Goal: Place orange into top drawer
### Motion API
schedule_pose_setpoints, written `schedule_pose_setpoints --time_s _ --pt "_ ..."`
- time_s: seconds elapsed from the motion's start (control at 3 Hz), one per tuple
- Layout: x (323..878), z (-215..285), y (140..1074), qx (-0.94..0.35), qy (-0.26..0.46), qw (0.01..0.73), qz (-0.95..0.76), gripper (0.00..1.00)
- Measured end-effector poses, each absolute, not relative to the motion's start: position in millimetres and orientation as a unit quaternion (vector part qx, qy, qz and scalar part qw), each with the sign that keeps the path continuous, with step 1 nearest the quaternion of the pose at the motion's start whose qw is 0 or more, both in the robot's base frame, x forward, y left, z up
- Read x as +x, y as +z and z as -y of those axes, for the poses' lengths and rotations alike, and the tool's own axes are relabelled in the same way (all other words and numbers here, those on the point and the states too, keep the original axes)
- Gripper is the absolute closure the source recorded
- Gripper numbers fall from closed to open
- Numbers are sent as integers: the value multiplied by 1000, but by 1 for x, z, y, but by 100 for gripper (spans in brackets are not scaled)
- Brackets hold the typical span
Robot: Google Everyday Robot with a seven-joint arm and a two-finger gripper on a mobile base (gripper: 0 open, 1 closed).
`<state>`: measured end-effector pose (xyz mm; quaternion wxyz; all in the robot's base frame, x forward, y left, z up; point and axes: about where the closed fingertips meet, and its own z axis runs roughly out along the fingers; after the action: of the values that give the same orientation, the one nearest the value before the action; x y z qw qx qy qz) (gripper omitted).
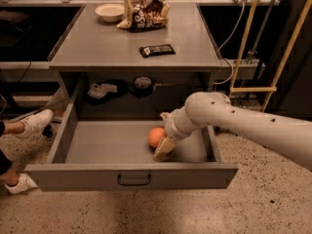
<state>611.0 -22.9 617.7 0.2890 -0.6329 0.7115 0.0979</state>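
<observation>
Fingers of the gripper stand spread around the orange, one tan pad against its lower right side, the other pale tip above it and apart from it. That fruit sits inside the pulled-out top drawer, right of centre on the drawer floor. A dark bar handle sits mid-front on the panel. The white arm reaches in from the right edge of the frame. On the bench above lie a white bowl and a crumpled snack bag at the top, with a dark wrapped bar nearer. At the left edge of the frame, two white sneakers show on the speckled floor.
</observation>
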Motion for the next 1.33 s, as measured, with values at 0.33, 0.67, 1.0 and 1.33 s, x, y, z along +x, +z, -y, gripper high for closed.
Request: schedule_pose_setpoints --time_s 0.33,0.67,1.0,1.33 --pt "605 30 626 -624 92 286 -721 0" --pt "588 56 664 -577 90 308 -751 0" --pt "551 103 721 -499 77 349 -789 0" --pt "504 120 776 -435 62 397 -806 0"
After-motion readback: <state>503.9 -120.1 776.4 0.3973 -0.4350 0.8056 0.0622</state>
